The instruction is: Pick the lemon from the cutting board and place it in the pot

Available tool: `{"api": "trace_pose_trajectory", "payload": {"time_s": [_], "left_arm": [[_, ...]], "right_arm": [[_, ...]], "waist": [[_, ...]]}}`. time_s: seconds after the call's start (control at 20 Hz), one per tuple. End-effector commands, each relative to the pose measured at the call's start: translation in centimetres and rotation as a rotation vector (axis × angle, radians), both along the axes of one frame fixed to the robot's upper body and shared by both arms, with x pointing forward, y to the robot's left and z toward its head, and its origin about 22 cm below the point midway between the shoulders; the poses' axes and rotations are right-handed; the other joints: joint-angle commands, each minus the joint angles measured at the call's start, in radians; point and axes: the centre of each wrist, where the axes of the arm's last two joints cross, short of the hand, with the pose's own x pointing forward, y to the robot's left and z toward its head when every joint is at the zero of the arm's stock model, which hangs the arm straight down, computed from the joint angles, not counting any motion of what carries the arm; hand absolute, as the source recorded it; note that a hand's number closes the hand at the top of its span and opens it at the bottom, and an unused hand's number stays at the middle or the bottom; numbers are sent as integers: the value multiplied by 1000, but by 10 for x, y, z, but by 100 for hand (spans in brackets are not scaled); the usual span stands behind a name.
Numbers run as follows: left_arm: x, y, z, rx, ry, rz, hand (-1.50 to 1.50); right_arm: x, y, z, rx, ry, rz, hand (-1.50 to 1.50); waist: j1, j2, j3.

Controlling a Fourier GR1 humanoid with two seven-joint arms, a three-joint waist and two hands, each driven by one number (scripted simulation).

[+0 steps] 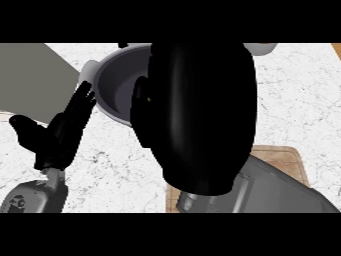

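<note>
Lemon: I can't see it; my right hand (195,115), a glossy black bulk, hides it and half the rounded grey pot (117,85) beneath; its fingers are unreadable. Left of the pot, my left hand (62,130) is spread open. Below it, a wooden cutting board (287,160) peeks out.

Right robot hand (195,120) looming over grey pot (114,80) — left robot hand (58,132) open beside it, cutting board (284,160) below

Counted: one pot (112,85) upper centre, one cutting board (295,162) lower right, two hands, left (58,132) and right (199,115).
</note>
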Motion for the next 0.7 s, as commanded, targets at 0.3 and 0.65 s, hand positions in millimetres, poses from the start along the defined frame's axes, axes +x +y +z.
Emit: {"api": "trace_pose_trajectory", "payload": {"time_s": [0.3, 0.65], "left_arm": [[-3, 1, -1, 2, 7, -13, 0], [-15, -2, -12, 9, 11, -9, 0]], "right_arm": [[72, 21, 9, 96, 199, -251, 150], [118, 36, -11, 24, 280, -207, 150]], "waist": [[12, 8, 0], [19, 11, 0]]}}
